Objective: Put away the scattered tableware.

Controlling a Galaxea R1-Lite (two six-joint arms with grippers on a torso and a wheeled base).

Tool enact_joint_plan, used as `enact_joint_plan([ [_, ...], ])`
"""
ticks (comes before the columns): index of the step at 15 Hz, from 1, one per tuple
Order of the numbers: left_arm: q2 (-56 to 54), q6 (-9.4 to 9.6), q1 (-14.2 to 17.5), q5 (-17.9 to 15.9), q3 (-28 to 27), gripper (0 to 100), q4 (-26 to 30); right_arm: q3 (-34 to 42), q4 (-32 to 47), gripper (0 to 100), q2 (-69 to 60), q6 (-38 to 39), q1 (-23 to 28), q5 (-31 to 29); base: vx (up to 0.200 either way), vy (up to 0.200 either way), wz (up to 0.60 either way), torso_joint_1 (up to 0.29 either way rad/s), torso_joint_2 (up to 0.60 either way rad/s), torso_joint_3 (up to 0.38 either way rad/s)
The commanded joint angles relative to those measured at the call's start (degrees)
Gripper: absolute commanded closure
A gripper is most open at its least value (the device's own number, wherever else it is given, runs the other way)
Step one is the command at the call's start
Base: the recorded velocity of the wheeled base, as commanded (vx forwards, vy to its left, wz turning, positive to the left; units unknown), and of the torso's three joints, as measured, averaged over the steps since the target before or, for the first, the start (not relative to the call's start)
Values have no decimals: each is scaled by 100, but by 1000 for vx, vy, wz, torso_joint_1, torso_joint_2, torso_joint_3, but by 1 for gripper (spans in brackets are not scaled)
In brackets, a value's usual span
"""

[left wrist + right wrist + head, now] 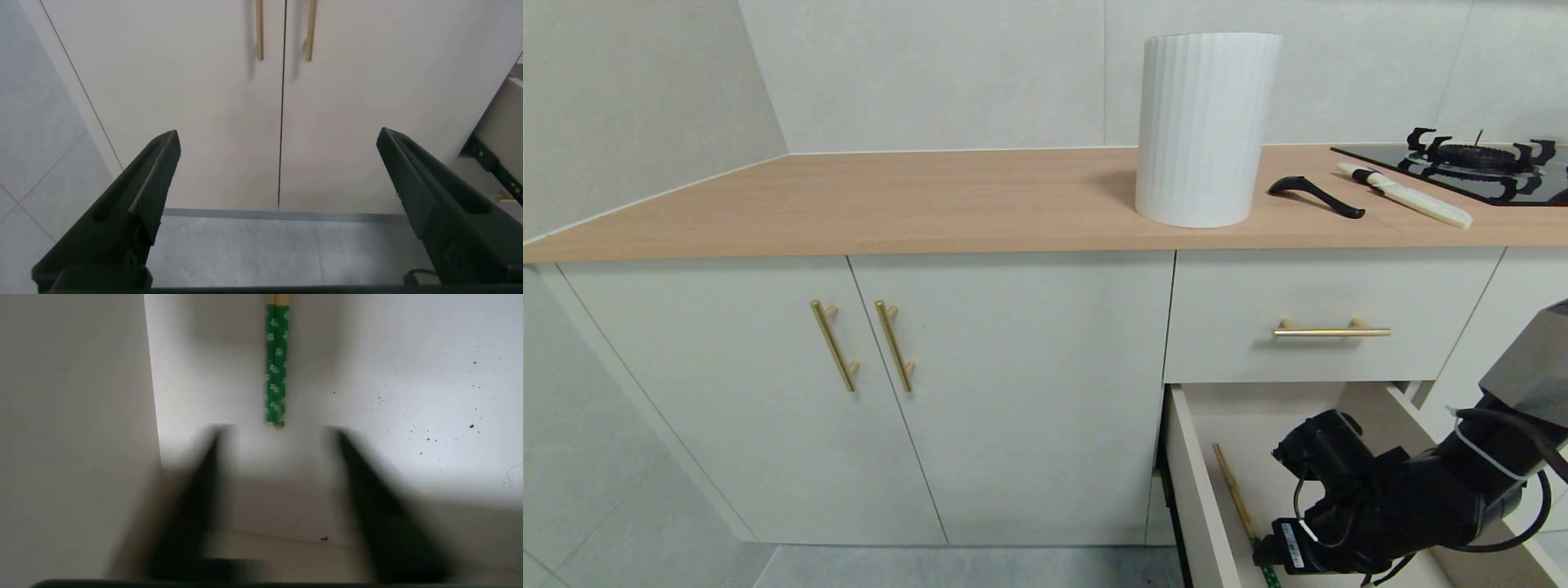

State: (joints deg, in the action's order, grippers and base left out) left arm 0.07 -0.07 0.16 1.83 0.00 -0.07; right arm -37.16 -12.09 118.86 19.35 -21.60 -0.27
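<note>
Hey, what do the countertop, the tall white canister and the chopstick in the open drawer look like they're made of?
Countertop: wood or wood-look laminate, matte; it is light brown with fine straight grain.
Tall white canister: probably ceramic or plastic, matte; it has vertical ribs and soft, even shading.
Chopstick: likely bamboo or wood; the shaft is tan, with a green patterned end.

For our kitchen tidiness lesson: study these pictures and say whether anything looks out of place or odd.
Yes. A white knife and a black utensil lie loose on the countertop beside the hob, not stored. Below, the lower drawer stands open with a chopstick inside.
</note>
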Motion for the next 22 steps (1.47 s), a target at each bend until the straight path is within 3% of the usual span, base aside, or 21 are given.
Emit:
enact_joint_plan([
  [1, 1, -1, 2, 2, 0, 0, -1, 7, -4, 0, -29, -1, -2, 0, 0, 0, 0, 0, 0, 0],
  [3, 1, -1, 2, 2, 0, 0, -1, 7, -4, 0, -117, -1, -2, -8, 0, 0, 0, 0, 0, 0],
  [13, 1, -1, 2, 2, 0, 0, -1, 182, 243, 0, -3053, -89, 60, -140, 0, 0, 0, 0, 0, 0],
  [22, 1, -1, 2, 2, 0, 0, -1, 226, 234, 0, -3809, -564, 60, -711, 0, 0, 0, 0, 0, 0],
])
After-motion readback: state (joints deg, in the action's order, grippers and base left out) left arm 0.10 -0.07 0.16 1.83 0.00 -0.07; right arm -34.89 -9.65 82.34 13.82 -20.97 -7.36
